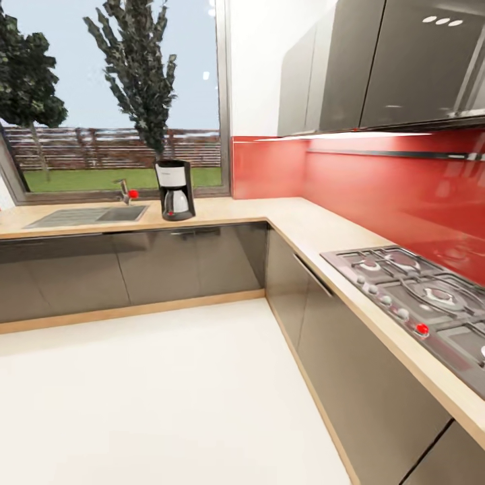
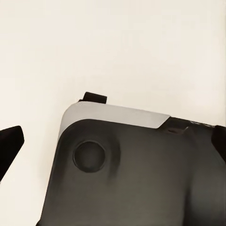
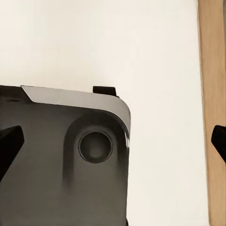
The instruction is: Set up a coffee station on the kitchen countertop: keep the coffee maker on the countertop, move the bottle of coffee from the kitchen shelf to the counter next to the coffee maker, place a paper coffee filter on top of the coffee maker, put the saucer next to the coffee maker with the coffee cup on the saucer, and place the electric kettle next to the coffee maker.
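Head view: coffee maker (image 1: 175,190) is standing upright on the far countertop (image 1: 283,219), just right of the sink (image 1: 87,215), under the window, carafe side facing the room, long axis vertical. It's lying far and a bit left of the robot; can't tell which arm is nearer. Wrist views: both grippers are hanging over the robot base w/ fingertips (image 2: 9,143) (image 3: 8,143) spread apart, holding nothing.

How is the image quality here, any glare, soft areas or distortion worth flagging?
Head view: a bright strip under the cupboards glares on the red wall panel; the trees outside look smeared, the coffee maker slightly soft, and the counter edges splay toward the corners. Both wrist views: evenly lit, with the robot's base faintly blurred.
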`<state>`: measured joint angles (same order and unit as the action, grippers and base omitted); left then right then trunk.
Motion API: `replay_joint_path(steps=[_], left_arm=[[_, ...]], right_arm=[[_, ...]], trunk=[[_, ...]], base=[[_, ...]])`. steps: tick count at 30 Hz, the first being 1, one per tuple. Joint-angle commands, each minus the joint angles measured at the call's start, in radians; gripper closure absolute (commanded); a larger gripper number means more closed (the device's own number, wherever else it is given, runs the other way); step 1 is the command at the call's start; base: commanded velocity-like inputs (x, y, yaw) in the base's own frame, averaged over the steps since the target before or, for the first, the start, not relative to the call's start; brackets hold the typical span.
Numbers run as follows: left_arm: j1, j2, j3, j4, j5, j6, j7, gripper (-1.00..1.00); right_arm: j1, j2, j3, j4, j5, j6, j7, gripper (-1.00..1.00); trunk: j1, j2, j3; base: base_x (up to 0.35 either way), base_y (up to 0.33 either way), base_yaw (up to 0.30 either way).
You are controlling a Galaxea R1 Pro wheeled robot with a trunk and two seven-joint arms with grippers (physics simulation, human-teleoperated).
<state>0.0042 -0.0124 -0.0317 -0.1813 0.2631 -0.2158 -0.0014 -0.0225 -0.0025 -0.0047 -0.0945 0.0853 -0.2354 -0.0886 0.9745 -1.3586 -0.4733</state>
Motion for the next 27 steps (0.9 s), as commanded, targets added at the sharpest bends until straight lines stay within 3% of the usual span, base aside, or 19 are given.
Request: replay_joint_path(steps=[1,13,27], left_arm=[[0.000,0.000,-0.004,-0.001,0.008,-0.002,0.000,-1.00],[0.000,0.000,-0.004,-0.001,0.008,-0.001,0.003,-1.00],[0.000,0.000,-0.004,-0.001,0.009,0.001,0.002,-1.00]], right_arm=[[-0.001,0.000,0.000,0.001,0.009,-0.002,-0.005,-1.00],[-0.001,-0.001,0.002,0.001,0.010,-0.002,-0.005,-1.00],[-0.001,-0.001,0.001,0.001,0.010,-0.002,-0.005,-1.00]], trunk=[[0.001,0.000,-0.001],[0.001,0.000,-0.001],[0.001,0.000,-0.001]], base=[[0.344,0.000,0.000],[0.344,0.015,0.000],[0.343,0.118,0.000]])
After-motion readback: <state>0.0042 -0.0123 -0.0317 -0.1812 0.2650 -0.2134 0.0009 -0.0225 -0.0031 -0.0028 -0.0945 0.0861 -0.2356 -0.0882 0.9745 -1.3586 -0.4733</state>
